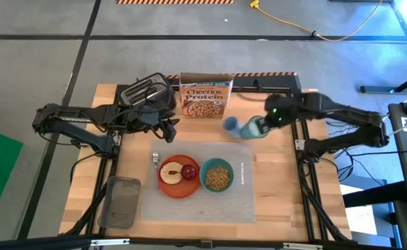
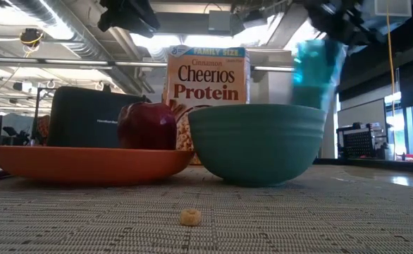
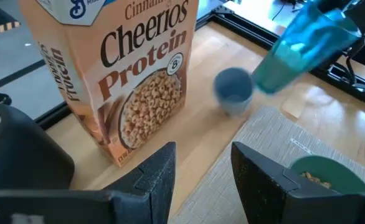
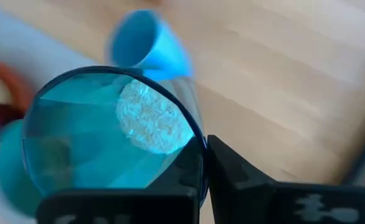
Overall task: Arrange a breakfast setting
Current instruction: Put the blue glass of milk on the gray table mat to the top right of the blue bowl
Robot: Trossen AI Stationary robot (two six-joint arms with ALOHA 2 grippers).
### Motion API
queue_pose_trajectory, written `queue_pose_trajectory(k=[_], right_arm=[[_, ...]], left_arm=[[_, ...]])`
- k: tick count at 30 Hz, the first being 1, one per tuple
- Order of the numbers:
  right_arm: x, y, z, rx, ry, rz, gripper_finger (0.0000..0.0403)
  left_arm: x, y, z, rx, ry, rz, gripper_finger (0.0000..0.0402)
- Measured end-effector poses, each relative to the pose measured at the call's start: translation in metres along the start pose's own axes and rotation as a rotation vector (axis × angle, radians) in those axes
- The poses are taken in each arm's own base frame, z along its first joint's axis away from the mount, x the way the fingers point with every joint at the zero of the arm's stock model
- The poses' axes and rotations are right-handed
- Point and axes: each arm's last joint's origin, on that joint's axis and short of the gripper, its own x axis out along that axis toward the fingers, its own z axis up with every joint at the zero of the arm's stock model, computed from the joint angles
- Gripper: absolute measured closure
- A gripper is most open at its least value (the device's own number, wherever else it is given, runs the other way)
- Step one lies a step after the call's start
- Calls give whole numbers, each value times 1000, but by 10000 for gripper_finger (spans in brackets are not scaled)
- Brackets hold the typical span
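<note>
One Cheerios Protein box (image 1: 206, 97), marked "Family Size" and "Cinnamon", stands behind the pale ribbed placemat (image 1: 242, 198). There lie an orange plate (image 1: 170, 186) with toast and apple, and a teal bowl (image 1: 217, 177). Right end effector (image 1: 259, 127) clamps a tilted translucent tumbler (image 1: 247, 129); left end effector (image 1: 167, 129) hangs part-open.

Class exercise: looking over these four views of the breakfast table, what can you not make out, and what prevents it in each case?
- Toast slice: low view, hidden behind the orange plate rim.
- Cutlery: high view, too small to identify.
- Toaster: left wrist view, cut off by the edge.
- Tumbler: right wrist view, underside facing away.
</note>
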Motion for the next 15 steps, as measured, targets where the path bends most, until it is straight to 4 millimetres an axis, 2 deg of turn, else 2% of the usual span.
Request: queue_pose_trajectory(k=[5, 9, 15], right_arm=[[16, 42, -14, -31, 9, 100, 401], [29, 54, -26, -56, 61, 40, 401], [56, 69, -24, -107, 88, -15, 402]], left_arm=[[0, 0, 0, -3, 5, -10, 252], [0, -1, -1, -4, 18, -31, 252], [0, -1, -1, -4, 19, -33, 252]])
